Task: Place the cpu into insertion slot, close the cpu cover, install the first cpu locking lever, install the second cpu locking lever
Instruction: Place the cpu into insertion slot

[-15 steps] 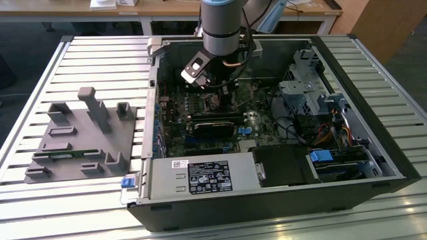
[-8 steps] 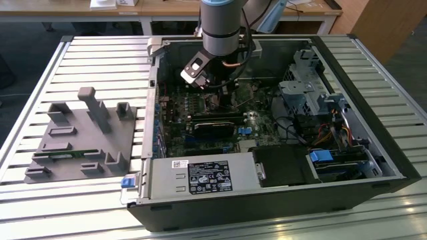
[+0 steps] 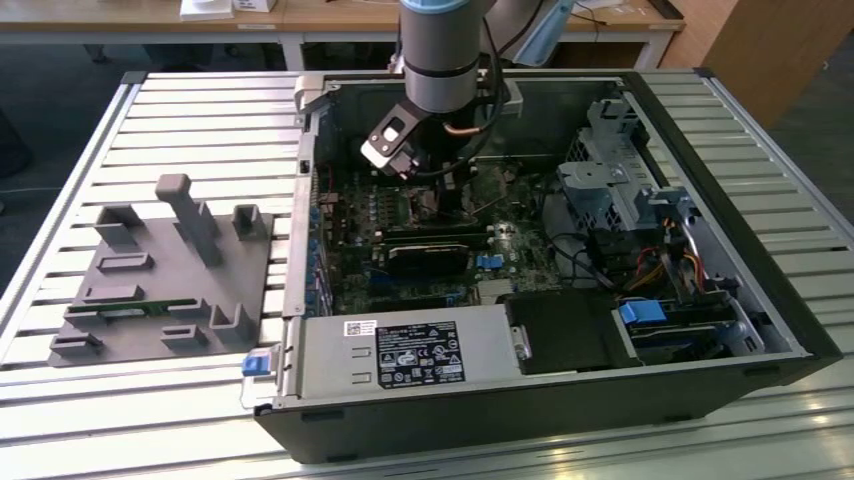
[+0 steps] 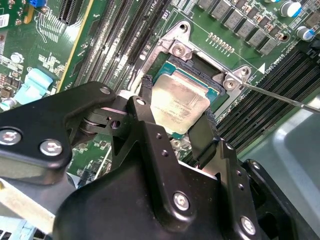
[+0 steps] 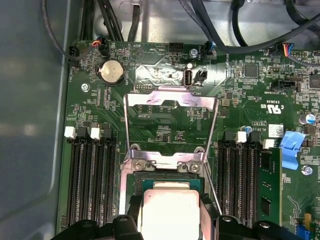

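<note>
We see the cpu (image 4: 177, 107) pinched between the gripper (image 4: 178, 100) fingers (image 4: 146, 100), right over the insertion slot (image 4: 200, 70).
The cpu cover (image 5: 170, 99) lies flipped open toward the cabled edge of the board (image 5: 240, 85); memory slots (image 5: 90, 170) flank the slot; whether the chip is seated, we cannot tell.

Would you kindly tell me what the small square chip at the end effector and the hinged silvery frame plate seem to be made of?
The small flat square silvery-grey chip, held by the black end effector, looks metal-topped: a matte grey lid with soft, even sheen. The thin silvery hinged frame plate seems bare stamped sheet metal, judging by its bright reflections.
</note>
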Tool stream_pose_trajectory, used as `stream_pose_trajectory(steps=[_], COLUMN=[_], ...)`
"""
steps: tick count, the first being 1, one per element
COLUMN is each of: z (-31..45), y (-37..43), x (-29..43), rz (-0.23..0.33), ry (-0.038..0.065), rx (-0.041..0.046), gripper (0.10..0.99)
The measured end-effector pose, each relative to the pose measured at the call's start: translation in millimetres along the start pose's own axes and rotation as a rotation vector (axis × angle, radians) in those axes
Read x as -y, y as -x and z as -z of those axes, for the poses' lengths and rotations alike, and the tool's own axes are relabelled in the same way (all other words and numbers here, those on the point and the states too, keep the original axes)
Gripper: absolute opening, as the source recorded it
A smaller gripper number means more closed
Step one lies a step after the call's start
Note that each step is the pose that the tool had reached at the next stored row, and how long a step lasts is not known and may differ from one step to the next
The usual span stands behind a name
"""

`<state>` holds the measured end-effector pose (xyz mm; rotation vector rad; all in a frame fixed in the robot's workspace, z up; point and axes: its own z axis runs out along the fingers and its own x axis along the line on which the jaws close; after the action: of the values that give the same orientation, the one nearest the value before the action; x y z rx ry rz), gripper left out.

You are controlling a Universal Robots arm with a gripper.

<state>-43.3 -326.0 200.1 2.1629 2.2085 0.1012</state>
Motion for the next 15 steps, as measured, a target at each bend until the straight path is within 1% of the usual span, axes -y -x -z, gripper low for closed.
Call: stream_pose_trajectory(steps=[15], z=[-8.2], y=[-5.0], x=[0.7], rz=[-0.002], ry=[-0.001], rx=[0.0011], gripper=[0.541])
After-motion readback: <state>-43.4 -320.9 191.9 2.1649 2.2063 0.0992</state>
